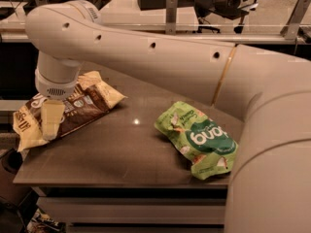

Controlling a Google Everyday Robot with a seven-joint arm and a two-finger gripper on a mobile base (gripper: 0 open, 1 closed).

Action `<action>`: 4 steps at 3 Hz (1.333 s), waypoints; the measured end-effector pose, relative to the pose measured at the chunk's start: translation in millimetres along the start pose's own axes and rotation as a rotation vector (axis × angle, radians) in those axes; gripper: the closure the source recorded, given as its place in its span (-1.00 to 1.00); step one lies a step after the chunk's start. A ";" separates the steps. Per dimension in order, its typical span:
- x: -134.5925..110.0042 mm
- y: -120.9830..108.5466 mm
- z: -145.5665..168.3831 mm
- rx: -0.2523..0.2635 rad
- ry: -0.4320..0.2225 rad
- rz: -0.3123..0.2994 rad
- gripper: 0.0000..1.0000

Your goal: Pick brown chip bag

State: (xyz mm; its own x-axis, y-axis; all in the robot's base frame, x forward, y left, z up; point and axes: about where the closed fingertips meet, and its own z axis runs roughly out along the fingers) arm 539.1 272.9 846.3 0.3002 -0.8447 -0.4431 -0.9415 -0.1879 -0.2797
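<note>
The brown chip bag, dark brown in the middle with white lettering and pale yellow ends, lies at the table's left edge, its left end reaching past the edge. My gripper comes down from the round wrist onto the left half of the bag and covers part of it. I cannot tell whether the bag is gripped. My large white arm spans the top of the view from the right.
A bright green snack bag lies on the right half of the grey table. Below the table's front edge are lower shelves. Chairs and a railing stand behind the table.
</note>
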 end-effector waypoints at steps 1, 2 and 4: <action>-0.1 1.4 0.5 -0.003 0.001 -0.001 -0.63; -0.4 2.2 1.5 -0.005 0.001 -0.002 -0.19; -0.9 3.7 3.2 -0.008 0.003 -0.005 0.76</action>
State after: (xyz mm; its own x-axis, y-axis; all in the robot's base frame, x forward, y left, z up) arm 535.8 274.6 842.9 0.3041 -0.8452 -0.4396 -0.9414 -0.1959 -0.2745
